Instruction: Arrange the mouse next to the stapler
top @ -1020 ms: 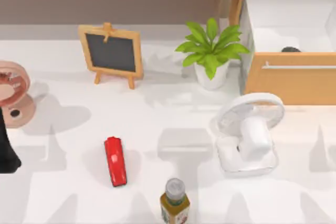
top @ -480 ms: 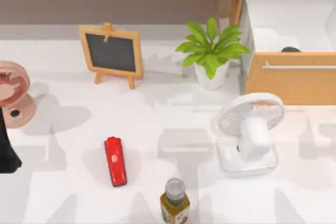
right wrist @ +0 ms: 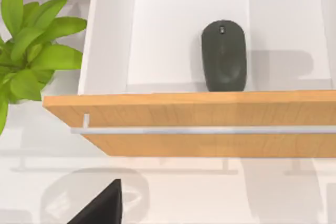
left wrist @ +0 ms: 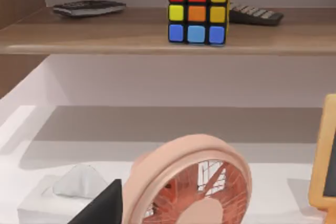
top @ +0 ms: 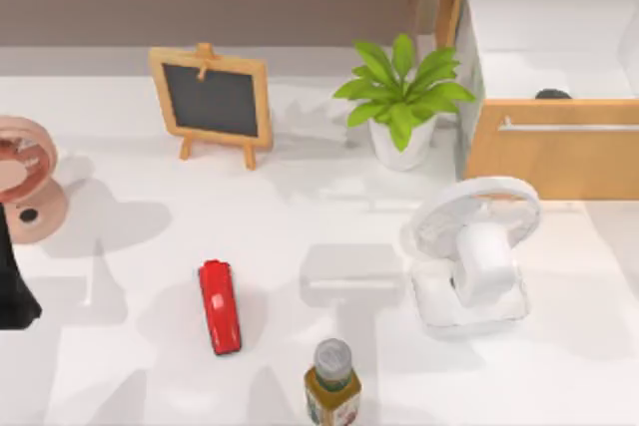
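The red stapler [top: 220,306] lies on the white table, left of the middle and near the front. The dark mouse [right wrist: 224,55] rests inside the open wooden drawer [right wrist: 210,124] at the back right, close behind the drawer's front panel. From above, just a dark sliver of the mouse [top: 552,95] peeks over that panel. My right gripper [right wrist: 100,205] hangs above the table in front of the drawer, apart from the mouse. My left arm [top: 10,291] is parked at the table's left edge, and a black part of my left gripper [left wrist: 102,208] sits beside the pink fan.
A white fan [top: 474,251] stands between drawer and stapler, a green-labelled bottle [top: 332,381] at the front. A potted plant [top: 402,97] and small chalkboard [top: 213,102] stand behind. A pink fan [top: 25,182] is at the left, and a colour cube [left wrist: 198,10] on the shelf.
No object has moved. The shadows on the right and front of the table have shifted and faded. The left arm is still.
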Action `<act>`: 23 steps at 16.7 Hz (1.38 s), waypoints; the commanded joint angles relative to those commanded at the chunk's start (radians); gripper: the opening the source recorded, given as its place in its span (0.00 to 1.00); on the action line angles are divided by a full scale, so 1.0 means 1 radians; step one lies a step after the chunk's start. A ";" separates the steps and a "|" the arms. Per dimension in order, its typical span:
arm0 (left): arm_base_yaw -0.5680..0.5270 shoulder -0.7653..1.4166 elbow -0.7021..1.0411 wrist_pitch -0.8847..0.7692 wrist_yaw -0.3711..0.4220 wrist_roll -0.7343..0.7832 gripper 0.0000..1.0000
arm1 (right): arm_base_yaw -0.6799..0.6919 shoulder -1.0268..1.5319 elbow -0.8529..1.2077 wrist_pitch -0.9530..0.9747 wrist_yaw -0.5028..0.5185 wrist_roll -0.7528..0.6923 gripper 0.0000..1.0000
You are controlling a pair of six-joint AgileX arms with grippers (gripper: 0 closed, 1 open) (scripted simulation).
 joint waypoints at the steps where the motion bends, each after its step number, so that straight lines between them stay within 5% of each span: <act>1: 0.000 0.000 0.000 0.000 0.000 0.000 1.00 | 0.005 0.116 0.101 -0.052 0.001 0.004 1.00; 12: 0.000 0.000 0.000 0.000 0.000 0.000 1.00 | 0.007 1.158 0.960 -0.445 0.048 -0.058 1.00; 23: 0.000 0.000 0.000 0.000 0.000 0.000 1.00 | 0.009 1.274 1.057 -0.473 0.060 -0.080 1.00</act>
